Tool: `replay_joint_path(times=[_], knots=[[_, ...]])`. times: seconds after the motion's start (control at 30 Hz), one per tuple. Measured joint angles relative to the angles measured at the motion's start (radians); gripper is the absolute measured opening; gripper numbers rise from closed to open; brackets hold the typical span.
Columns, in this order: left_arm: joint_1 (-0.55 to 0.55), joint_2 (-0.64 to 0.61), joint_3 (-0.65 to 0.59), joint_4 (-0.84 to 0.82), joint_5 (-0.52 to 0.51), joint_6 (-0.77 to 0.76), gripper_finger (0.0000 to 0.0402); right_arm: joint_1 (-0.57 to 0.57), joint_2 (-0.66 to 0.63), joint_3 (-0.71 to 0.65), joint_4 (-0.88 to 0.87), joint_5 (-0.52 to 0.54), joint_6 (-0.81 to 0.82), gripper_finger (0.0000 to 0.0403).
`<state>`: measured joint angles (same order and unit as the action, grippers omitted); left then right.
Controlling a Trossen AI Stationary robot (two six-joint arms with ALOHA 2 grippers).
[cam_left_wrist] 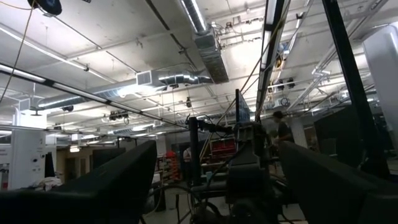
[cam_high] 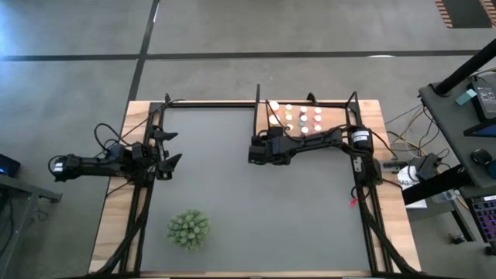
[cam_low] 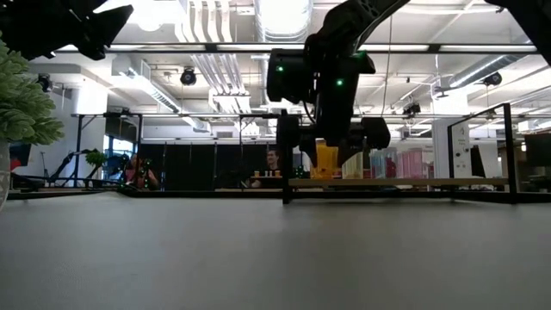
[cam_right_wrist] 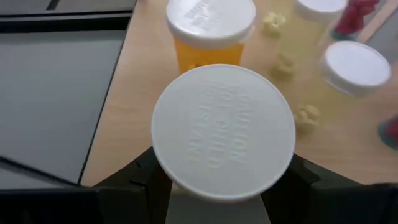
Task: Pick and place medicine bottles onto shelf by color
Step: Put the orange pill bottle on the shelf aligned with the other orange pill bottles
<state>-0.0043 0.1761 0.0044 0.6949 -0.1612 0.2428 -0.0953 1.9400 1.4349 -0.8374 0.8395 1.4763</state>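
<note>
Far left of the counter (cam_high: 232, 194): left claw (cam_high: 172, 147) parked at the edge of the dark mat (cam_high: 256, 225), fingers spread wide and empty, aimed up at the ceiling in its own wrist view, well apart from every bottle. Near the front-left corner: a green spiky plant (cam_high: 188, 230), no part of the sorting.

Centre to right: right arm stretched leftward across the shelf's (cam_high: 335, 118) front edge, right claw (cam_right_wrist: 221, 180) clamped on a white-capped bottle (cam_right_wrist: 224, 132), held tilted with its long axis aslant and cap facing the wrist camera; body colour hidden under the cap, though the low view hints at orange-yellow. Just beyond the held bottle: an orange bottle (cam_right_wrist: 210, 34) standing upright on the light-wood board, cap up, close but seemingly not touching. Farther along the same board: a yellowish bottle (cam_right_wrist: 311, 28), another white cap (cam_right_wrist: 356, 67) and a glimpse of pink at the frame's margin.

Far right, high view: roughly a dozen caps ranked in short rows on the shelf at the counter's far right corner.

Judged from this: placement step under way, right arm by far the nearer, open board lying just beside the held bottle on the near side of the orange one; tilting the bottle upright as it is lowered likely enough, with the orange neighbour the thing to avoid knocking
</note>
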Motion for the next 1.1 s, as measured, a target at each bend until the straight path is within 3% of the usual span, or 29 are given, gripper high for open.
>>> replay_joint_path(times=[1.1], knots=[[0.000, 0.000, 0.000, 0.000, 0.000, 0.000, 0.0322, -0.072, 0.001, 0.000, 0.070, -0.059, -0.130, 0.0185]])
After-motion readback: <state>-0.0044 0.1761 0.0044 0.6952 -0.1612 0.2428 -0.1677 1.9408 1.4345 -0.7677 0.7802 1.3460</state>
